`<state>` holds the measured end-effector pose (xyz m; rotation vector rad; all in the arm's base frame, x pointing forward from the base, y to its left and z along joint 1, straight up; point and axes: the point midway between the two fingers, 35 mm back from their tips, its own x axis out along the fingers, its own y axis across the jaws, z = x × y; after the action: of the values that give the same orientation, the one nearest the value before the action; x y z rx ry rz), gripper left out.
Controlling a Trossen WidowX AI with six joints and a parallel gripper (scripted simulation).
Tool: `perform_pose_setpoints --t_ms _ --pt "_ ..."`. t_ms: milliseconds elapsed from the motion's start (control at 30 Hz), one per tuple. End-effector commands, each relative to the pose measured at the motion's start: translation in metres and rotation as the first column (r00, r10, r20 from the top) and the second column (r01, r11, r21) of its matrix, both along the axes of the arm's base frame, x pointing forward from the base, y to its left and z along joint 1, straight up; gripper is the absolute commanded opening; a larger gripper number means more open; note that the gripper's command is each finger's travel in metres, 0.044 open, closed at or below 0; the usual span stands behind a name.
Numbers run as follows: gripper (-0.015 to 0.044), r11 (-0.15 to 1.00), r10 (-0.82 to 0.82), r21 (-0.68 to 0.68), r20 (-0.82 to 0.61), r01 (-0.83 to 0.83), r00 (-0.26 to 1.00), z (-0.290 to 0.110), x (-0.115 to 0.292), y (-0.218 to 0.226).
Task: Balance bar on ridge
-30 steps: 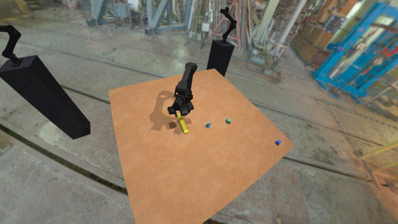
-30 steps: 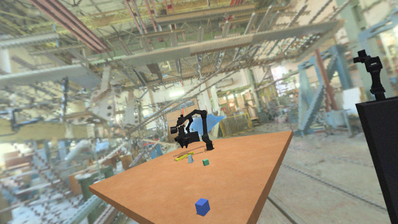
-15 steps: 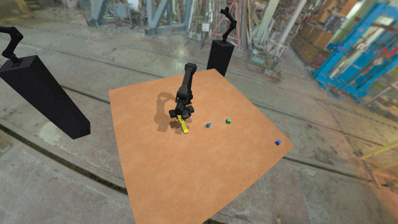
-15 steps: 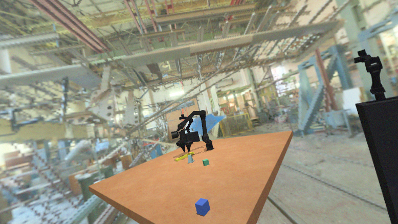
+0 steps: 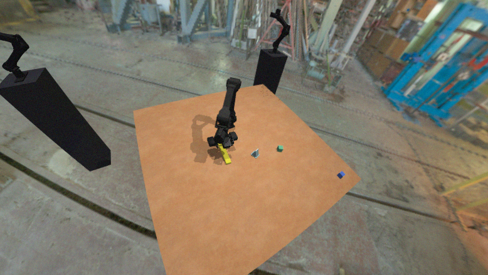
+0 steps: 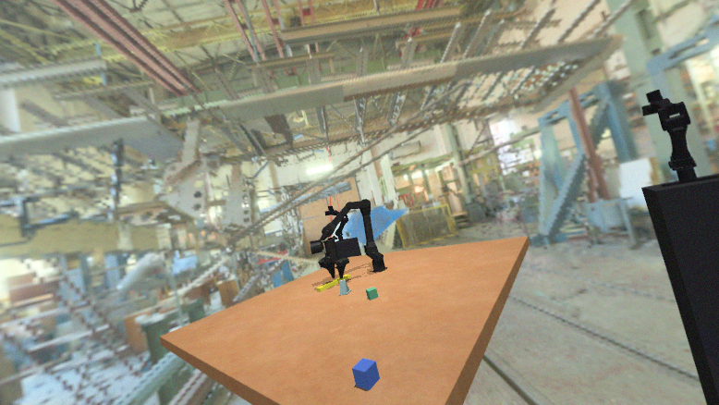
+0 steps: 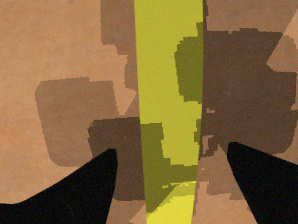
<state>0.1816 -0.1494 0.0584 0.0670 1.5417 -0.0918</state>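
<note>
Workshop clutter rings an orange table (image 5: 190, 218), and from the top view the job looks barely begun: one yellow bar (image 5: 224, 155) lies flat on the table, one grey ridge (image 5: 255, 153) stands well apart to its side, nothing balanced yet. One green cube (image 5: 280, 148) and one blue cube (image 5: 340, 174) sit further off. Over to the exterior view: the hand (image 6: 337, 276) hangs just above the bar, the ridge close by. Wrist view now: fingers spread, straddling the bar's middle, pinching nothing. Grasp, lift, placement and release all remain, by my reckoning.
</note>
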Motion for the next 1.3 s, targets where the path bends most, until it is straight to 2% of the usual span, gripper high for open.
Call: perform_pose_setpoints --t_ms 0,633,833,1067,1200,1267 --pt "0.0315 1.000 -0.006 0.005 -0.012 0.007 1.000 -0.008 -0.002 0.001" --pt "0.0315 1.000 -0.006 0.005 -0.012 0.007 1.000 -0.014 -0.002 0.001" --pt "0.0157 1.000 0.000 0.007 -0.009 0.000 1.000 -0.013 -0.002 0.001" --pt "0.0111 1.000 0.000 0.007 -0.009 0.000 1.000 -0.013 -0.002 0.001" --pt "0.0006 1.000 0.000 0.007 -0.009 0.000 1.000 -0.007 -0.001 0.001" --pt "0.0000 1.000 -0.001 0.007 -0.009 0.001 1.000 -0.002 0.000 0.000"
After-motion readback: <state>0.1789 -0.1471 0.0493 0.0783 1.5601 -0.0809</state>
